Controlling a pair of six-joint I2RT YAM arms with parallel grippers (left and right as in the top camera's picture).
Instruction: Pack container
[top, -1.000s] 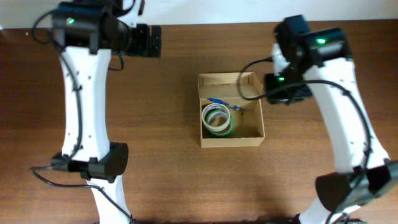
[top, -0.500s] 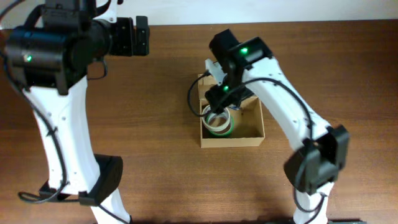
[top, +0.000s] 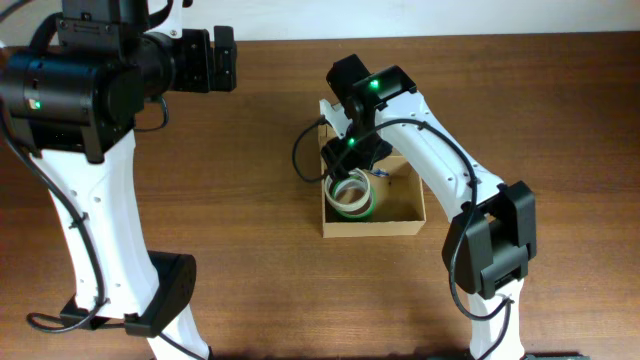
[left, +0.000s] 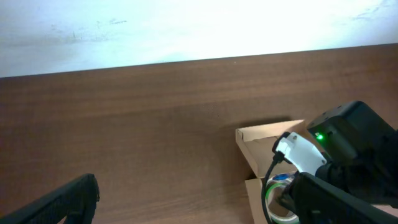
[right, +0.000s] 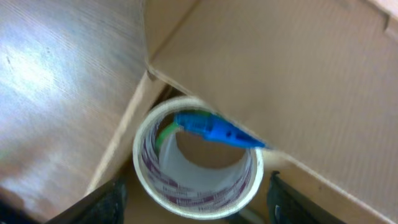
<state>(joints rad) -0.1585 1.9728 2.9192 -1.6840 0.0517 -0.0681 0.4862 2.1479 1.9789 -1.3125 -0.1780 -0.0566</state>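
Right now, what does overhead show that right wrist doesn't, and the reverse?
Overhead only: the whole container on the table, and the left tool, open, well away from it. Right wrist only: the part of a blue pen lying across the open top of the tape roll, its end reaching a cardboard flap. Both: the tape roll inside the container, with the right tool over it.
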